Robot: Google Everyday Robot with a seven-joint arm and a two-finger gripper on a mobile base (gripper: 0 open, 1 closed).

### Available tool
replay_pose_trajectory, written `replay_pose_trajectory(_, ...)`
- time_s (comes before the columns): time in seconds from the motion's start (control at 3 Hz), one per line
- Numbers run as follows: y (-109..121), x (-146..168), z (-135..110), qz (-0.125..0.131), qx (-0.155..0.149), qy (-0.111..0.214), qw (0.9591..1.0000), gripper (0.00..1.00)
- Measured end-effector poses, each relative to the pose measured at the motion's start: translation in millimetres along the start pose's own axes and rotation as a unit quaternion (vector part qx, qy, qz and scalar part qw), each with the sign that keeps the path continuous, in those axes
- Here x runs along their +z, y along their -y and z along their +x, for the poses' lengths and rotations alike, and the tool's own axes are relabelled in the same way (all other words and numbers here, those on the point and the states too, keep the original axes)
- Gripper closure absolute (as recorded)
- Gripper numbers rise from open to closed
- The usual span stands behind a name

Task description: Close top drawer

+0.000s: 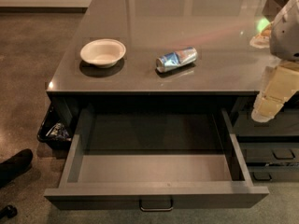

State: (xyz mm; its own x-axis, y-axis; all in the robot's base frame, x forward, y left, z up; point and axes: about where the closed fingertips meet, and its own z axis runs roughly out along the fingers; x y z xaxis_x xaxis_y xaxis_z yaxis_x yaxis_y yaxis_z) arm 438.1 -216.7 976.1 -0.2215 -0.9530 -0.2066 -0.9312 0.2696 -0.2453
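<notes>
A: What is to be noted on the left?

B: A dark shoe (pixel 15 164) is seen on the floor at 8 o'clock, and a black bin (pixel 52 130) at 9 o'clock, tucked under the counter's left end. Neither is judged to lie in the drawer's path, though a step forward by the shoe would change that.

A: And the task's thing?

B: The top drawer (pixel 156 169) is found at 6 o'clock, drawn far out, with its handle (pixel 156 204) centred on the front. On the counter (pixel 140 13) above it, a white bowl (pixel 103 52) is set at 11 o'clock and a dented can (pixel 176 59) is laid on its side at 12 o'clock. A hard slam could set the can rolling (it lies free, nothing beside it).

A: Where is the gripper?

B: The gripper (pixel 268 99) is held at 3 o'clock, off the counter's right front corner, well apart from the drawer front. It is spread fully open. If the push were applied near the right corner and not the middle, the drawer could be skewed and jammed. The lower drawer fronts (pixel 275 154) at 4 o'clock are matched in look, so the wrong one could be pressed.
</notes>
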Motion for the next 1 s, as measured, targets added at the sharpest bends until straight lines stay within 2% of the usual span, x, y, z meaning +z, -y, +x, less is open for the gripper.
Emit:
replay_pose_trajectory(0.33, -4.7, 2.9, -0.4, 0.002, 0.001, 0.0, 1.0, 0.0)
replay_pose_trajectory(0.67, -29.1, 17.0, 1.3, -0.009, 0.014, 0.013, 0.9998, 0.0)
replay_pose_trajectory(1.0, -72.7, 52.8, 13.7, -0.055, 0.046, 0.034, 0.9969, 0.0)
